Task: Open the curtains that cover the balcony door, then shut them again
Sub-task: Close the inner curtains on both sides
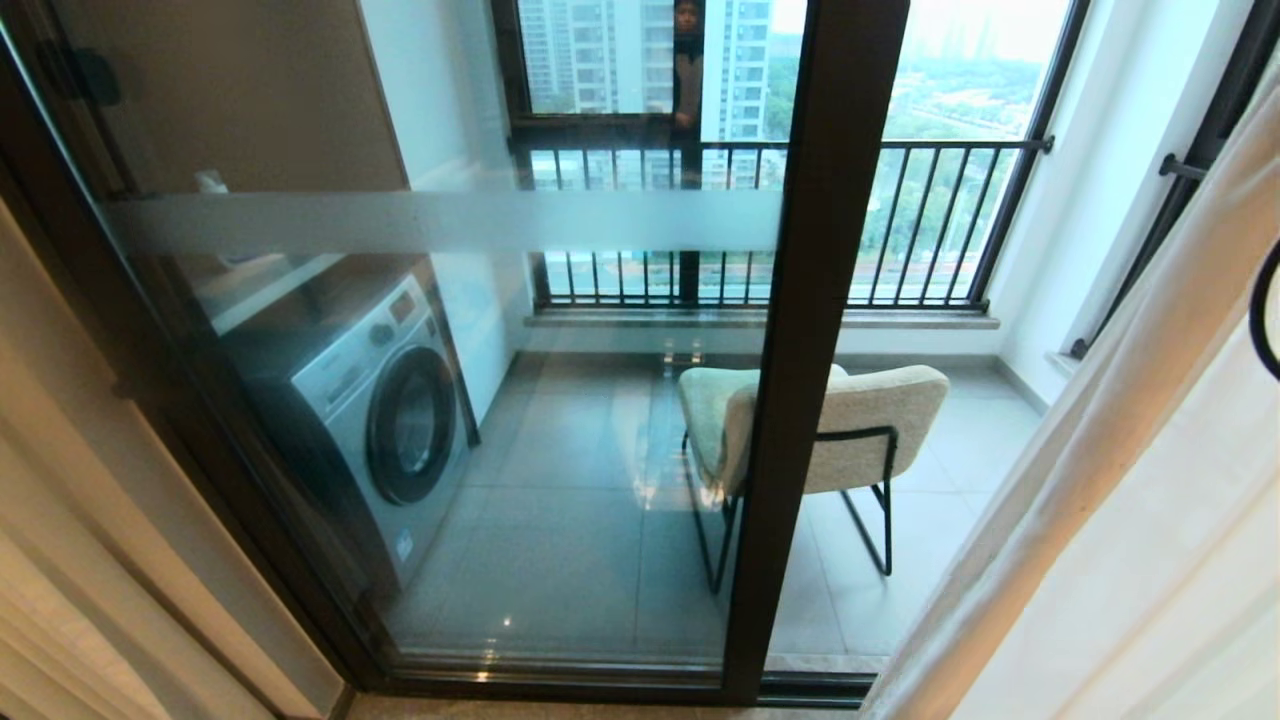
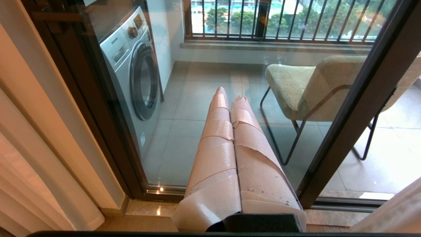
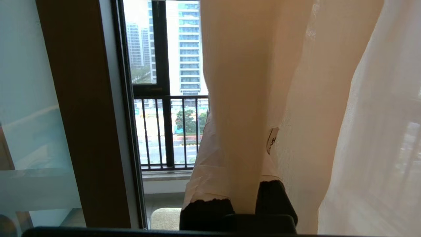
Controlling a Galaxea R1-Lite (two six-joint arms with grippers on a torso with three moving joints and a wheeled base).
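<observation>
Overhead, we face the balcony door (image 1: 815, 330), curtains (image 1: 1130, 520) drawn off to both sides. Next, our left gripper (image 2: 230, 93) hangs idle, fingers pressed together. Lastly, our right gripper (image 3: 241, 158) pinches a cream curtain fold (image 3: 235, 98) beside the sheer (image 3: 368, 131).

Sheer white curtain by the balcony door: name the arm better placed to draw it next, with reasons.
Right. The right gripper is shut on a fold of the cream curtain beside the thin see-through white sheer curtain. The left gripper, shut and empty, points at the dark-framed glass balcony door, apart from any fabric.
</observation>
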